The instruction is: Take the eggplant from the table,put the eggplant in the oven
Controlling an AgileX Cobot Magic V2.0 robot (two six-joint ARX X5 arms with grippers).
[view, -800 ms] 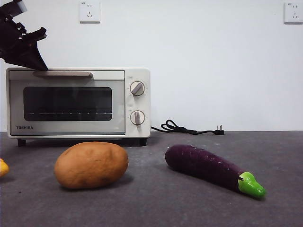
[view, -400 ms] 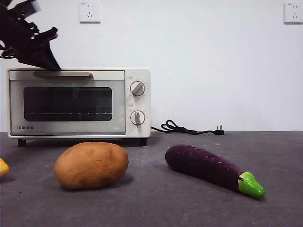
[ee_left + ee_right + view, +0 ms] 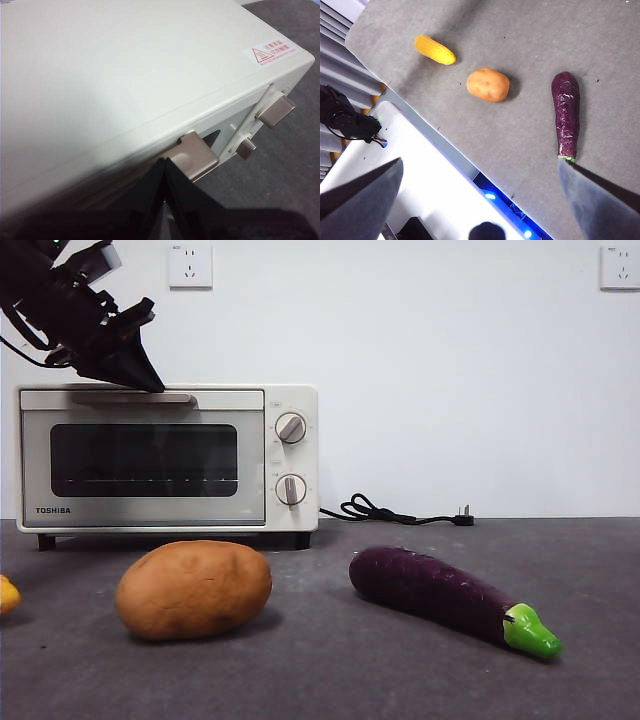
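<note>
My left gripper [image 3: 165, 167] is clenched, jaws pressed together to a point, gripping nothing; its tip sits at the beige handle [image 3: 199, 156] at the top of the oven [image 3: 125, 75] door, contact unclear; in the front view it [image 3: 148, 386] hangs over the handle [image 3: 132, 397] on the oven's [image 3: 165, 458] top edge; my right gripper [image 3: 480, 175] is spread wide, empty, high above the table [image 3: 520, 30]; the eggplant [image 3: 445, 598] lies on the table [image 3: 320, 670] right of the potato [image 3: 193, 589], apart from it, green cap away from the oven; door closed; a yellow piece [image 3: 435, 49] lies left of the potato [image 3: 488, 84].
</note>
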